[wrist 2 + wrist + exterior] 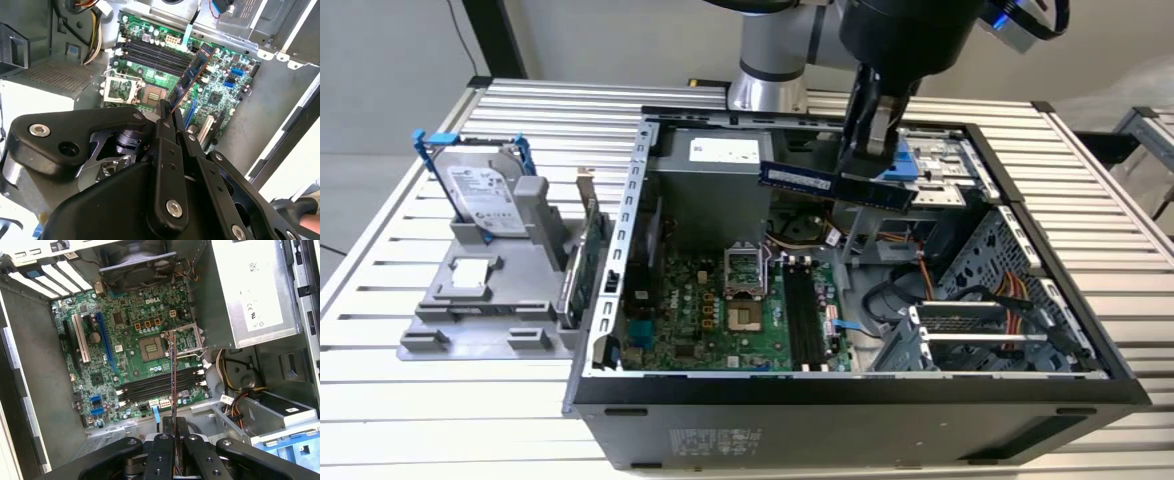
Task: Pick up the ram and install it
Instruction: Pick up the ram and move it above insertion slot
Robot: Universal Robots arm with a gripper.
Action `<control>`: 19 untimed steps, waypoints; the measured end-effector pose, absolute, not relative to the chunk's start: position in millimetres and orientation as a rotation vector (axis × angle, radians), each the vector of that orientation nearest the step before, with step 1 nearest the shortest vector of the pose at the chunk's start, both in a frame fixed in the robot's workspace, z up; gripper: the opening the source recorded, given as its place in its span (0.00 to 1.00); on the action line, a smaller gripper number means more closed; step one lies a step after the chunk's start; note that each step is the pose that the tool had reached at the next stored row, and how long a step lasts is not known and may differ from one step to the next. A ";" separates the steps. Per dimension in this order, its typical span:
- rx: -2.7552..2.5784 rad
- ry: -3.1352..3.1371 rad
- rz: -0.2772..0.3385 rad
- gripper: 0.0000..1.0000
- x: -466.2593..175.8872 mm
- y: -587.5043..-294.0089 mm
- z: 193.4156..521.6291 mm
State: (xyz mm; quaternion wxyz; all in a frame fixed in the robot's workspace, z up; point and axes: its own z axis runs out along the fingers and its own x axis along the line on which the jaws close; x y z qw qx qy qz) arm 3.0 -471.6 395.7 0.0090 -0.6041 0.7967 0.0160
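The ram (834,182) is a long blue stick with dark chips, hanging level above the open computer case (634,250). My gripper (865,178) is shut on it near its middle. In the second wrist view the ram (193,74) sticks out from the gripper (168,114) over the green motherboard (220,90). In the first wrist view the ram (173,385) shows edge-on, running out from the gripper (174,429) across the dark memory slots (155,383). Those slots (803,320) lie well below the ram, beside the processor socket (744,270).
A silver hard drive in a blue frame (483,195) stands on a grey holder (494,300) at the exterior view's left. A green card (587,262) leans beside the case wall. Inside the case are the power supply (250,290), coloured cables (994,290) and a drive cage (974,330).
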 end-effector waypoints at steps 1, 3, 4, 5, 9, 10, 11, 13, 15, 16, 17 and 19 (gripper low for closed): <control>-1.883 2.492 0.050 0.00 3.0 -471.6 395.7; -1.875 2.498 0.050 0.00 3.0 -471.6 395.7; -1.871 2.501 0.050 0.00 3.0 -471.7 395.7; -1.866 2.504 0.050 0.00 3.0 -471.7 395.6; -1.850 2.516 0.049 0.00 3.0 -471.7 395.6; -1.846 2.519 0.049 0.00 3.0 -471.7 395.7; -1.842 2.522 0.049 0.00 3.0 -471.6 395.7; -1.834 2.527 0.049 0.00 3.0 -471.6 395.7; -1.826 2.533 0.049 0.00 3.0 -471.6 395.7; -1.823 2.535 0.049 0.00 3.0 -471.6 395.6; -1.819 2.538 0.049 0.00 3.0 -471.7 395.5; -1.811 2.543 0.049 0.00 3.0 -471.7 395.5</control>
